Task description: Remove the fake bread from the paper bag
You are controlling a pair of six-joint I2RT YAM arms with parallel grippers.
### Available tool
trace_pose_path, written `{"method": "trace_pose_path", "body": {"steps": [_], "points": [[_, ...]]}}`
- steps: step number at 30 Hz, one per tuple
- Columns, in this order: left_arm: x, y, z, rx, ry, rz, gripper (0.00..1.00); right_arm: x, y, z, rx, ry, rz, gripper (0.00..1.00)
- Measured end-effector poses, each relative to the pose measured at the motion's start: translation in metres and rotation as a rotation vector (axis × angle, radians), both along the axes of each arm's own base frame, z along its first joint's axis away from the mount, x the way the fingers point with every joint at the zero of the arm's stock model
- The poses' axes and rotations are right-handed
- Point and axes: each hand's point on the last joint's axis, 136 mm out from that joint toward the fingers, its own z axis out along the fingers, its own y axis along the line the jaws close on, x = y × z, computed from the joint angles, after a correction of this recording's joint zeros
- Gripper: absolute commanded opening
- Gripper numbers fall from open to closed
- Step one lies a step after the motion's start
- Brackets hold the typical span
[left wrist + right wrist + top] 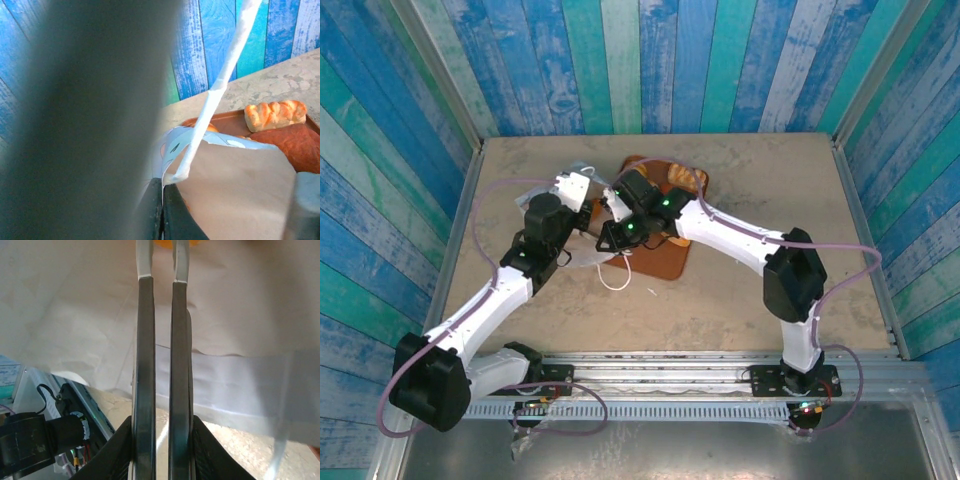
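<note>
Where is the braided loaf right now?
In the left wrist view, the braided loaf lies on the brown tray at upper right, just beyond the paper bag.

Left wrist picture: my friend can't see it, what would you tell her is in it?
Close up, the paper bag shows a plain tan side, one white cord handle slanting up across the picture. Behind it a braided golden toy loaf lies on a brown tray, with blue plank wall beyond; a grey blur hides the left side.
</note>
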Motion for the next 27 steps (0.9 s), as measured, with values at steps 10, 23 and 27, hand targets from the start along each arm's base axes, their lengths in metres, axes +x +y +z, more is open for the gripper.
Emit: {"method": "trace_pose_path", "body": {"steps": [10,23,27], "points": [[0.003,0.015,0.003,-0.031,-0.004,0.102,0.0,-0.008,-0.041,0.029,-0.061,-0.119,-0.037,0.07],[0.016,0.029,0.014,-0.075,0.022,0.228,0.0,-0.022,-0.086,0.053,-0.146,-0.23,-0.018,0.04],[0.023,0.032,0.012,-0.075,0.043,0.263,0.0,-0.031,-0.097,0.063,-0.148,-0.259,0.003,0.04]]}}
